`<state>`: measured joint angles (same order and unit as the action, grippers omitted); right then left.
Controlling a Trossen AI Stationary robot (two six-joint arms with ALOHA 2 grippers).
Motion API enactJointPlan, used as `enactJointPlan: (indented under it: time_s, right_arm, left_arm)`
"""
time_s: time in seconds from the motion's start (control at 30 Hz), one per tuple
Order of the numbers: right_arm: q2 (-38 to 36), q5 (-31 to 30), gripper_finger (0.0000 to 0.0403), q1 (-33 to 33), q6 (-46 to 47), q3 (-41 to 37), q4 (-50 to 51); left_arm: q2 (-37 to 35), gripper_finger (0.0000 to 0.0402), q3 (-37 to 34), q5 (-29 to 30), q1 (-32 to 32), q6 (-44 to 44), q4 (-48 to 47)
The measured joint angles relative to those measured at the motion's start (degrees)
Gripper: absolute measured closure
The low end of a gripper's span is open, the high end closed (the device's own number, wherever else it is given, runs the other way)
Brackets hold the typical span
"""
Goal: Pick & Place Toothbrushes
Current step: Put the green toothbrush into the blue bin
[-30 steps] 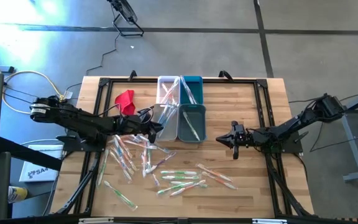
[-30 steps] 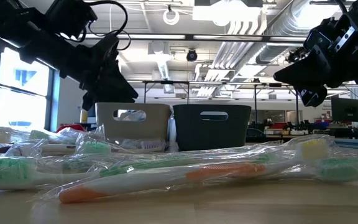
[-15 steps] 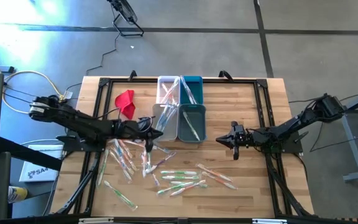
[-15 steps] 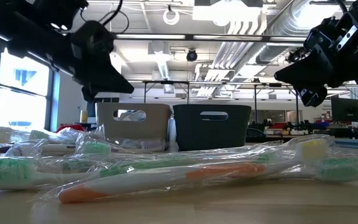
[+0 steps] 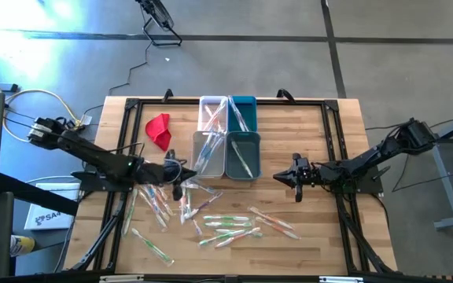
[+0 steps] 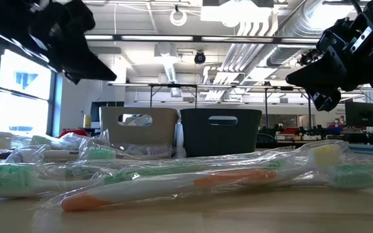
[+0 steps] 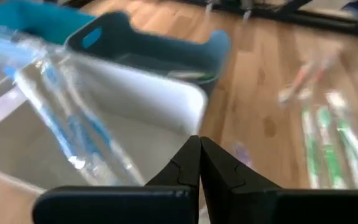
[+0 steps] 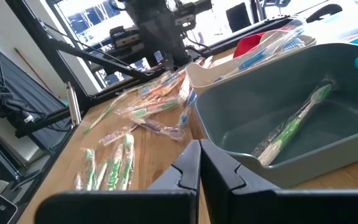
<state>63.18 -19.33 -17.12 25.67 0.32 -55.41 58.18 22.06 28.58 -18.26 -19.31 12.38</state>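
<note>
- Left gripper [image 5: 178,187], frame centre-left, is clenched empty over the toothbrush pile [image 5: 163,200].
- Risk: its next grab snags several crinkly wrappers.
- Right gripper [image 5: 296,181], right of the teal bin [image 5: 243,154], waits closed.

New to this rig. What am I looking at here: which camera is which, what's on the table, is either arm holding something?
Two dark robot arms work at a wooden table. One camera looks straight down, one sits at table-top height, and one rides on each wrist. Wrapped toothbrushes lie scattered across the table; a few are already in the small bins at the middle. A red cloth lies beside them. The left gripper is shut and empty above the pile. The right gripper waits, shut and empty, beside the bins.
</note>
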Motion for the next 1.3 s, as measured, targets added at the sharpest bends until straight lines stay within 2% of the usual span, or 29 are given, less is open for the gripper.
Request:
enactJointPlan:
  time_s: [0.23, 0.4, 0.77, 1.3]
  right_arm:
    - [0.0, 0.0, 0.0401, 0.0, 0.0, 0.0, 0.1]
    - [0.0, 0.0, 0.0401, 0.0, 0.0, 0.0, 0.1]
    - [0.0, 0.0, 0.0400, 0.0, -0.4, 0.0, 0.3]
    - [0.0, 0.0, 0.0400, 0.0, -1.6, 0.0, 0.6]
  left_arm:
    - [-0.3, 0.0399, 0.0, 2.7, -8.4, 3.0, -0.1]
    - [-0.3, 0.0399, 0.0, 2.5, -11.2, 2.6, 0.0]
    - [-0.2, 0.0399, 0.0, 1.3, -11.0, 2.6, -0.1]
    - [-0.2, 0.0399, 0.0, 2.5, -11.0, 3.2, 2.5]
